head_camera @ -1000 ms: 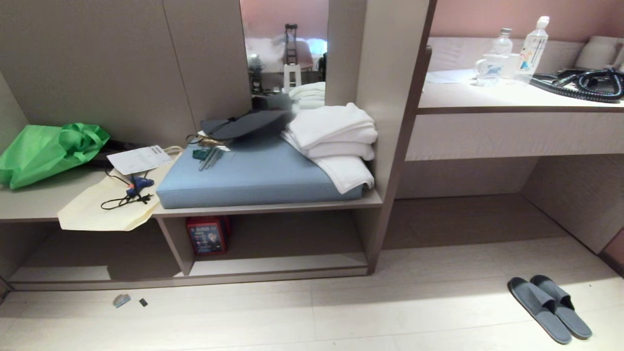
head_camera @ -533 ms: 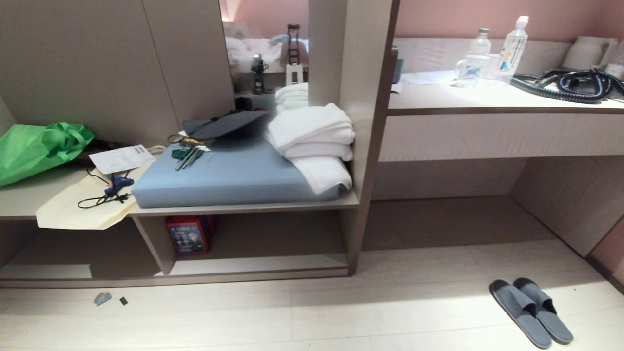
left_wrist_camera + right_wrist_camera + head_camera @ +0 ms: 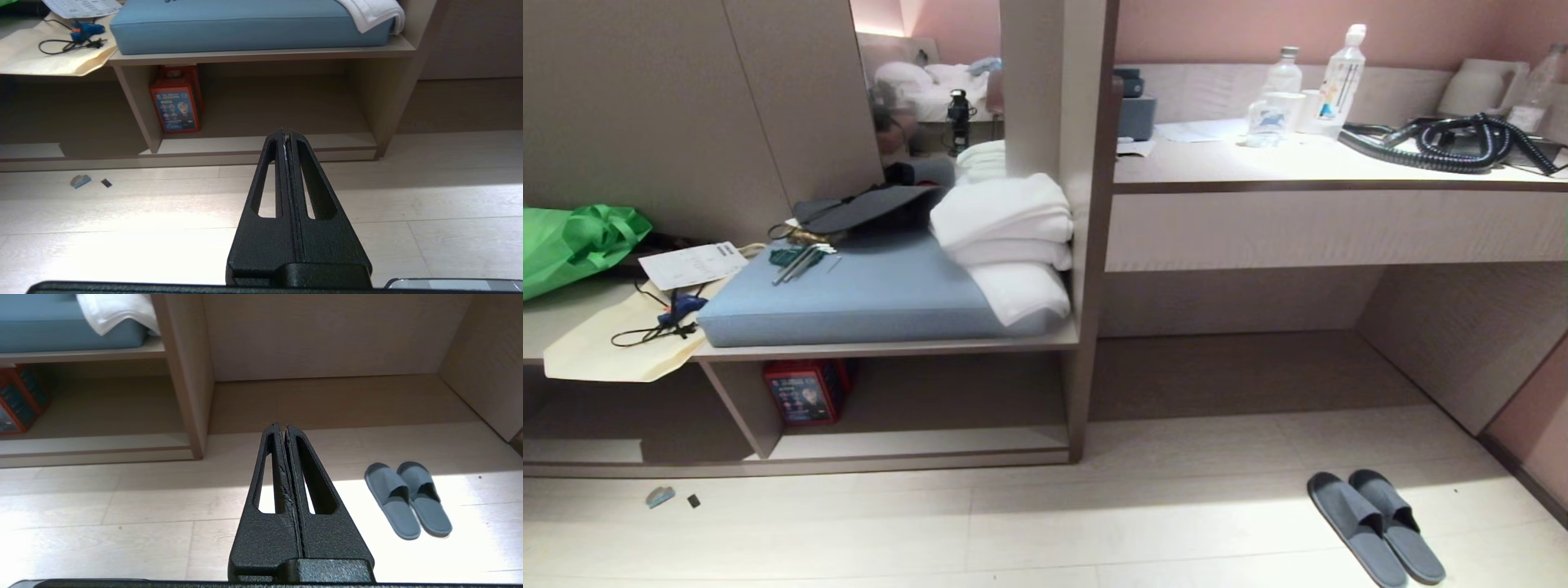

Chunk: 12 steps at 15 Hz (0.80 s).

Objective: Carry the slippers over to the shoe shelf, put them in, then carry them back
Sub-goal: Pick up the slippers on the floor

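The slippers [image 3: 1376, 527], 2 soft grey slip-ons, lie touching on bare floor [image 3: 1013, 531], well apart from the shoe shelf [image 3: 915, 445]; left gripper [image 3: 286, 132] and right gripper [image 3: 282, 426] fingers pressed together, holding nothing.

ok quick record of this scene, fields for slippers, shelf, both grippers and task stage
slippers: slippers side by side on the floor, in front of the desk opening
shoe shelf: shoe shelf under the blue cushion; holds a red box, no slippers
left gripper: left gripper shut, empty
right gripper: right gripper shut, empty
stage: slippers not yet picked up
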### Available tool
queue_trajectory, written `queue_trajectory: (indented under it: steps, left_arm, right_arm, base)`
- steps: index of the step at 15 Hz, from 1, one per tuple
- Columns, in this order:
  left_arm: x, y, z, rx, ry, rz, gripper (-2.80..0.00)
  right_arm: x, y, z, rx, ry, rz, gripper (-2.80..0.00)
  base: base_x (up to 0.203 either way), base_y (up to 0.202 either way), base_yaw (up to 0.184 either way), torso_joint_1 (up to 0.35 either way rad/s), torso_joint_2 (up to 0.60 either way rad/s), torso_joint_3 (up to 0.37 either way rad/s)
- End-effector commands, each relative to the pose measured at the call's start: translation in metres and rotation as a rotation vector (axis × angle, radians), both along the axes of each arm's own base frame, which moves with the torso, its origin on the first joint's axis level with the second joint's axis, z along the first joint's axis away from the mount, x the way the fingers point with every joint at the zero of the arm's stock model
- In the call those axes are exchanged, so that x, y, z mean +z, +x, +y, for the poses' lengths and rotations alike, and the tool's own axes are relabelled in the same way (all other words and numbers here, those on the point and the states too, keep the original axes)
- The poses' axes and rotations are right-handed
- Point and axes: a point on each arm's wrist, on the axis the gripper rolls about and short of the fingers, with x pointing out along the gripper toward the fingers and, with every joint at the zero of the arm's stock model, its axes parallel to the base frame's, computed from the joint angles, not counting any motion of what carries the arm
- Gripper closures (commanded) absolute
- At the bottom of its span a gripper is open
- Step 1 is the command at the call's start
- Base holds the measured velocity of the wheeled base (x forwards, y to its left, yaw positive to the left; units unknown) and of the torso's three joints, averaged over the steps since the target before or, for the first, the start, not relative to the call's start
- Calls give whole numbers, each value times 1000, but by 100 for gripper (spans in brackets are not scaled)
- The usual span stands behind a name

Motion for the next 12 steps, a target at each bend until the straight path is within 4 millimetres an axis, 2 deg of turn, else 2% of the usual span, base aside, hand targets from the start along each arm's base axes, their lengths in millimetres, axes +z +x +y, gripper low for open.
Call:
queue_trajectory:
  steps: [1,12]
  left_arm:
    - [0,0,0,0,-1,1,0]
    - [0,0,0,0,-1,1,0]
  right_arm:
    - [0,0,0,0,1,0,0]
    - [0,0,0,0,1,1,0]
  base:
    - [0,-196,3,3,6,2]
    - [0,-197,2,2,1,2]
